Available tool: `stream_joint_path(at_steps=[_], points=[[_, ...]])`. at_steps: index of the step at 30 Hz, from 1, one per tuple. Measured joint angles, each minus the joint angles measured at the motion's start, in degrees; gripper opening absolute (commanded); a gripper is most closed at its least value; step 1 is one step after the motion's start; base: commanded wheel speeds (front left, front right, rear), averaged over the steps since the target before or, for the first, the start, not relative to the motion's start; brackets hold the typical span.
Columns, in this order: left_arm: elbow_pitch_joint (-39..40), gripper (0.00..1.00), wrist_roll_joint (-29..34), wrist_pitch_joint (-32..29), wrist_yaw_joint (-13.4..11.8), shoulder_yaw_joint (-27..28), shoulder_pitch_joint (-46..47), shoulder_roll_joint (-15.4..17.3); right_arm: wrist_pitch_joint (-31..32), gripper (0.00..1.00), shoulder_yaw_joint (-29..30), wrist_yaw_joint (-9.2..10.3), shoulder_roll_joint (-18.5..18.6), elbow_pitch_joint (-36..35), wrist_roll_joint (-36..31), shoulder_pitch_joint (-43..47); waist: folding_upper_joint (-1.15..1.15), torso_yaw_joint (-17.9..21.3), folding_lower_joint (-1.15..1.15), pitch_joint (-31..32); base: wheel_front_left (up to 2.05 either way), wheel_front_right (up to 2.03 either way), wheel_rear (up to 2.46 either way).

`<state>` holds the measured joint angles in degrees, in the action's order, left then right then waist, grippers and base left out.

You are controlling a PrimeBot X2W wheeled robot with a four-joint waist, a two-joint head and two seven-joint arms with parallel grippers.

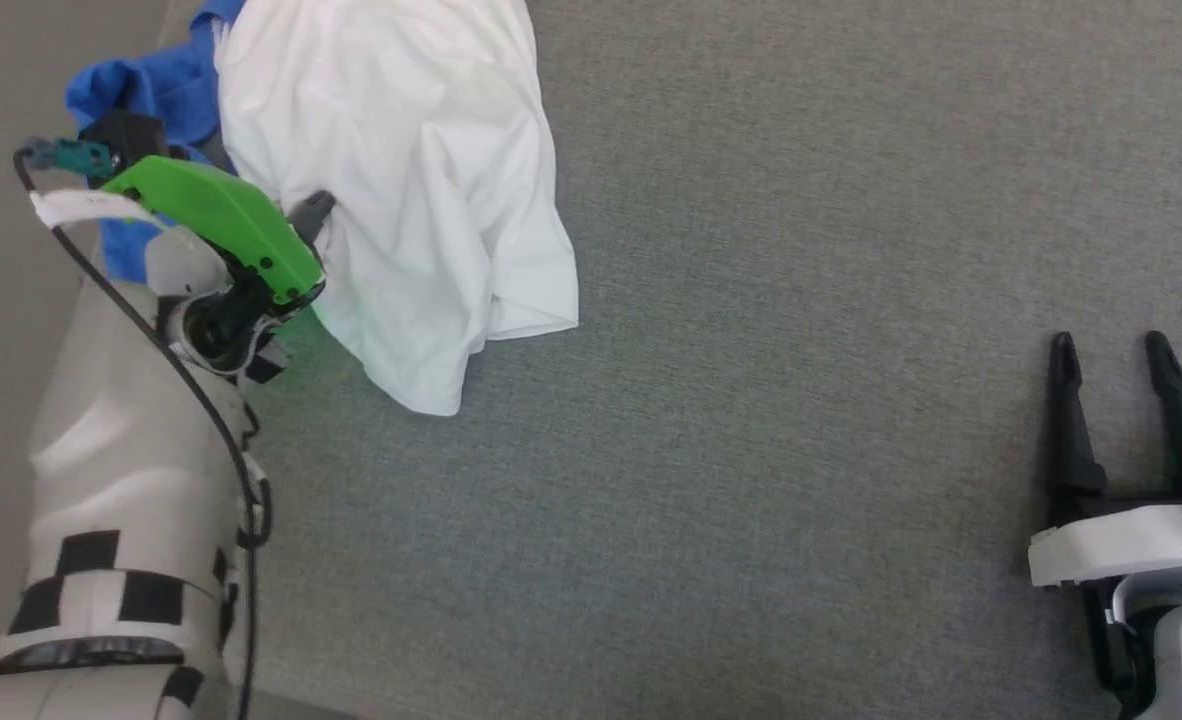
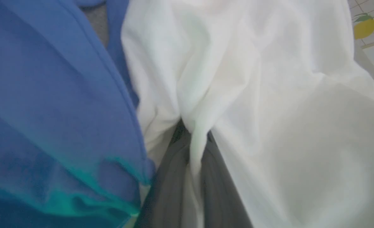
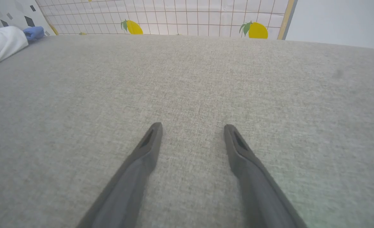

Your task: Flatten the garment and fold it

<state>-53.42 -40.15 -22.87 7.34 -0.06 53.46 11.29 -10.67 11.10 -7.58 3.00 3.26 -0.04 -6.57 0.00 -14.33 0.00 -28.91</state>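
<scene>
Over on the left, our left gripper [image 1: 313, 215] reaches into the shirt [image 1: 401, 170], which lies bunched at the upper left of the grey surface [image 1: 801, 450], its white body heaped beside the blue sleeve cloth. From our left wrist we see the two dark fingers [image 2: 171, 177] pinching a fold of the white cloth, which runs down between them. At the far right, our right gripper [image 1: 1111, 350] sits low over the grey surface, well apart from the shirt, its jaws spread wide.
</scene>
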Motion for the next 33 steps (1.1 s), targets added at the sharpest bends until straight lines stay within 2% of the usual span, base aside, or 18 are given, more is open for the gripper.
stream_joint_path(at_steps=[3,7,17,21,29,33], points=[[1.2,0.0,-1.6,6.2,0.0,0.8,-0.2,-1.0,-0.5,1.0,0.0,0.02,0.3,1.4,0.0,-0.2,0.0,-0.7,0.0,1.0,0.0,0.0,0.0],[5.8,0.0,-2.7,12.5,0.0,1.0,0.7,0.1,-1.1,1.0,-0.8,0.02,0.5,4.6,1.0,-0.5,0.0,-1.5,0.0,3.7,0.0,0.0,0.0],[22.9,0.0,-4.2,14.9,0.0,-4.1,10.1,6.8,-3.5,1.0,-3.5,0.01,-0.2,13.2,5.3,-0.5,0.0,-0.5,0.0,11.7,0.0,0.0,0.0],[28.4,0.0,-4.1,14.6,0.0,-6.0,15.9,7.7,-3.8,1.0,-4.0,0.01,-0.2,15.9,7.1,-0.5,0.0,1.6,0.0,14.1,0.0,0.0,0.0],[32.3,0.0,-2.5,14.8,0.0,-9.6,24.5,5.7,-4.0,1.0,-4.0,0.01,-0.2,16.1,9.2,0.1,0.0,8.1,0.0,17.4,0.0,0.0,0.0],[32.4,0.0,-2.3,15.5,0.0,-10.4,27.1,2.8,-4.0,1.0,-3.2,0.01,-0.1,15.8,9.3,1.0,0.0,12.2,0.0,18.3,0.0,0.0,0.0]])
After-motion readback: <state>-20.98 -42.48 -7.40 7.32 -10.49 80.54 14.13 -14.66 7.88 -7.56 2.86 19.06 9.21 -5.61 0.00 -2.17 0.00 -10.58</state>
